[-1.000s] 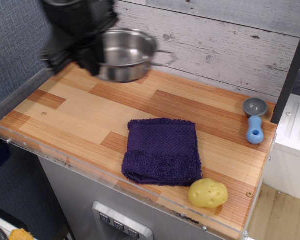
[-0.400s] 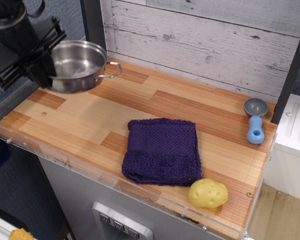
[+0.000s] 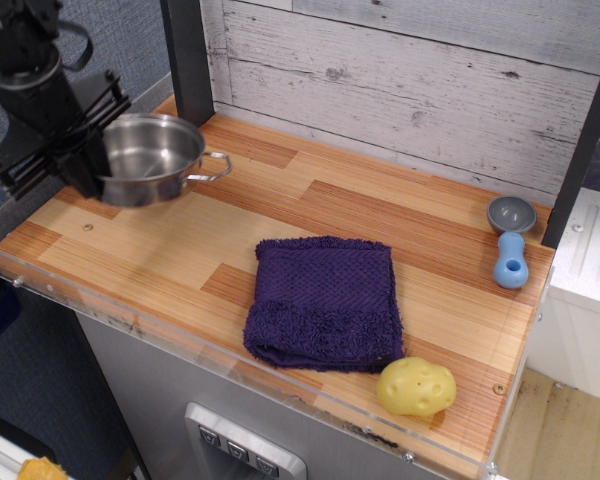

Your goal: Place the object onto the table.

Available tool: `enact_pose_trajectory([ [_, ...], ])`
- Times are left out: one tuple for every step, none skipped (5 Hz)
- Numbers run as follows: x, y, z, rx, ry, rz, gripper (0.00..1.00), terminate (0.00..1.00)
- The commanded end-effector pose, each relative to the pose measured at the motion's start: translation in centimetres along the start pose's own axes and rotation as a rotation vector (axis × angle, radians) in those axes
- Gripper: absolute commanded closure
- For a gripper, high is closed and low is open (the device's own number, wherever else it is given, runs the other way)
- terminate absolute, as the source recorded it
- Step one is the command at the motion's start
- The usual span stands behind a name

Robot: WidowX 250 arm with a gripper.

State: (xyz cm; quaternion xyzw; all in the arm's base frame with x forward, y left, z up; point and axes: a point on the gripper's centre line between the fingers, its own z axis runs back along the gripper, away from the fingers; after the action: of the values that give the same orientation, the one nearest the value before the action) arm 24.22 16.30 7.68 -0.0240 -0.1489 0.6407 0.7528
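The object is a small shiny steel pot (image 3: 152, 156) with a wire loop handle pointing right. It is at the far left end of the wooden table (image 3: 280, 215), low over the planks or just touching them; I cannot tell which. My black gripper (image 3: 88, 160) comes in from the upper left and is shut on the pot's left rim. The pot's left handle is hidden behind the fingers.
A folded purple towel (image 3: 323, 300) lies in the middle front. A yellow potato toy (image 3: 415, 386) sits near the front right corner. A grey scoop with a blue handle (image 3: 509, 240) lies at the right edge. A clear acrylic lip (image 3: 130, 318) runs along the front.
The gripper has carried the pot leftward and down, from the back wall to the table's left end. In the last step it dropped lower toward the planks.
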Motion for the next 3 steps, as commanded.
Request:
enact_pose_trajectory([
  [0.6,-0.4,-1.2,-0.006,-0.032,-0.008,1.0,0.0],
  [0.6,-0.4,-1.9,0.005,-0.044,-0.037,1.0,0.0],
  [0.7,-0.5,-2.7,-0.001,-0.055,-0.069,1.0,0.0],
])
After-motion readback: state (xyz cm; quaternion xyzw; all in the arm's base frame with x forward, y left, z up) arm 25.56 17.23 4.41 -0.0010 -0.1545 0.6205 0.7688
